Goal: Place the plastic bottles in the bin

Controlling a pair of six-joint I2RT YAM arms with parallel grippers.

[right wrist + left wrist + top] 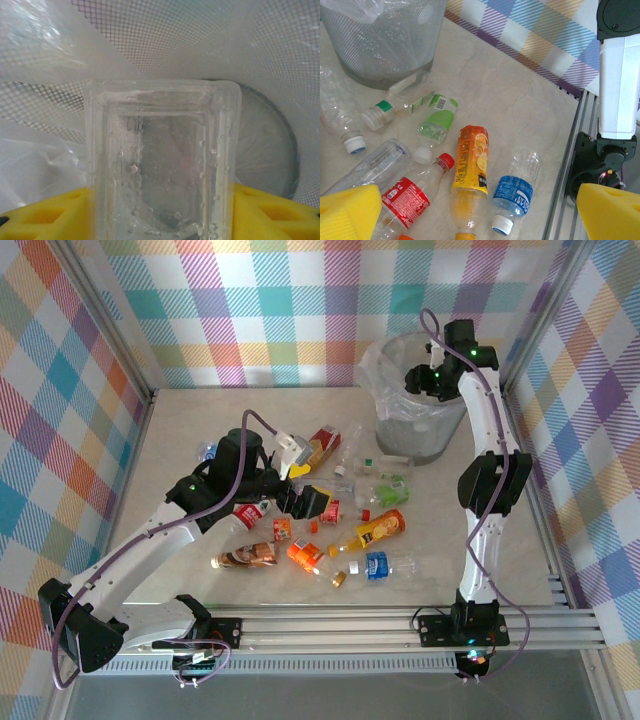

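The right claw [160, 217] grips a clear bottle [162, 160] over the bin [200, 40]; left claw [480, 210] open.

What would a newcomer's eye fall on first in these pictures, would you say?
Probably the bottles, a scatter of bright labels and caps lying across the middle of the table between the two arms. Next, the bin at the far right, where the right hand hangs over its mouth with a clear bottle between its yellow pads.
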